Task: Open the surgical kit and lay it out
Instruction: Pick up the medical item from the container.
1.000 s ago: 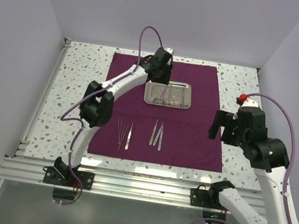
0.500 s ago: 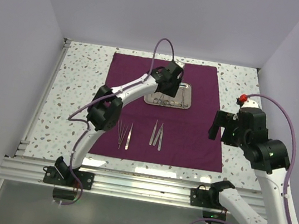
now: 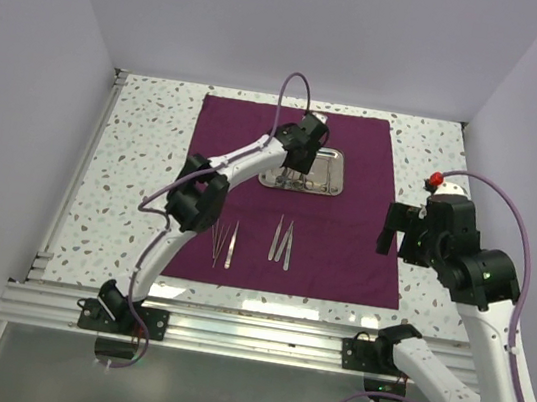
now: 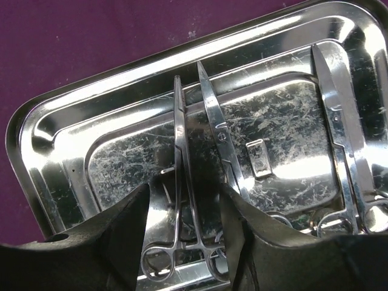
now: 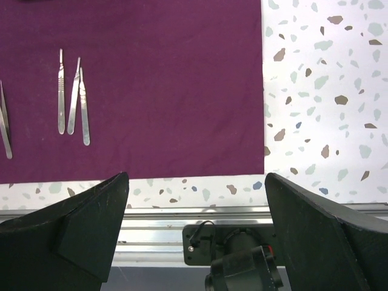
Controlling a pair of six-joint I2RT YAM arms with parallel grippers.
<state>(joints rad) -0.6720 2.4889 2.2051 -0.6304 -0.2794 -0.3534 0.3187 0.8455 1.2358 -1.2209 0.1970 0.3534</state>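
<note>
The purple cloth wrap point(image 3: 343, 243) lies spread flat on the table. The shiny steel tray point(image 3: 330, 180) sits on its far half. In the left wrist view the tray point(image 4: 54, 151) holds ring-handled forceps point(image 4: 180, 151), scissors point(image 4: 215, 130) and another ring-handled tool point(image 4: 339, 151). My left gripper point(image 4: 185, 209) is open low over the tray, its fingers either side of the forceps' shanks. Thin silver tools lie in two groups on the cloth's near half point(image 3: 223, 242) point(image 3: 283, 240). My right gripper point(image 5: 197, 200) is open and empty, raised over the cloth's near right corner.
The cloth point(image 5: 182, 91) ends at the speckled tabletop point(image 5: 321, 91) on the right. An aluminium rail point(image 3: 248, 335) with both arm bases runs along the near edge. Pale walls stand on three sides.
My left gripper has come straight down over the tray around the forceps. The right arm has barely moved.
</note>
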